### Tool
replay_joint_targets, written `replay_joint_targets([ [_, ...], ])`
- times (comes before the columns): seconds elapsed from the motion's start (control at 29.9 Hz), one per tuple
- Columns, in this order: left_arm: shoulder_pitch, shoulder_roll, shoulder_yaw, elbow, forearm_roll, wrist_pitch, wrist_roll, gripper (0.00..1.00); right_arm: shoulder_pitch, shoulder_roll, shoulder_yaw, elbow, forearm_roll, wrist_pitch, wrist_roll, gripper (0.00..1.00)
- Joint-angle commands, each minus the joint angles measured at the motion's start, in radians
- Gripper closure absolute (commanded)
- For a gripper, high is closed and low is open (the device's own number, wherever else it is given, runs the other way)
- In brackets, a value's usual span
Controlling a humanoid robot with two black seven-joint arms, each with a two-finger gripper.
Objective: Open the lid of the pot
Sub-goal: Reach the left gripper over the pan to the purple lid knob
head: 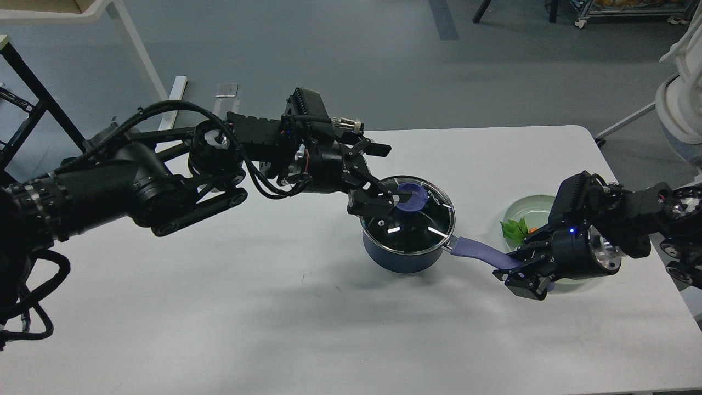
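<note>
Centrally in the frame, the pot (403, 255) stands on our white worktop (274, 307), with the glass lid (417, 225) seated flat on its rim. Our left gripper (392, 198) reaches in from the left and its open fingers are at the periwinkle knob (412, 197) at the lid's centre. The pot's long handle (482, 254) runs toward the lower right, where our right gripper (518, 271) is clamped around its far end, one finger above and one below. Just behind that gripper, at the right of the frame, sits a pale green plate (529, 206) holding a leafy green piece (514, 229) with a bit of orange beside it.
</note>
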Motion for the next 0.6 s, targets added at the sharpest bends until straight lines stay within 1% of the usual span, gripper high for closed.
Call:
replay_joint_targets([
  [0.0,-0.046,-0.064,0.06,0.077,-0.004,0.0,0.0,0.01,0.0,-0.001,0.0,0.0,0.0,0.0,0.0,0.67],
  [0.2,-0.039,-0.144,0.075,0.122,-0.01,-0.006,0.0,0.01,-0.002,0.001,0.0,-0.002,0.0,0.0,0.0,0.67],
  [0.33,-0.033,-0.199,0.077,0.184,-0.01,-0.006,0.0,0.01,-0.003,0.001,0.0,-0.002,0.0,0.0,0.0,0.67],
  [0.47,-0.03,-0.231,0.084,0.218,-0.01,-0.006,0.0,0.01,-0.003,0.001,0.0,-0.002,0.0,0.0,0.0,0.67],
  [0.57,-0.03,-0.239,0.12,0.235,-0.012,-0.005,0.0,0.01,-0.005,0.001,0.0,-0.002,0.0,0.0,0.0,0.67],
])
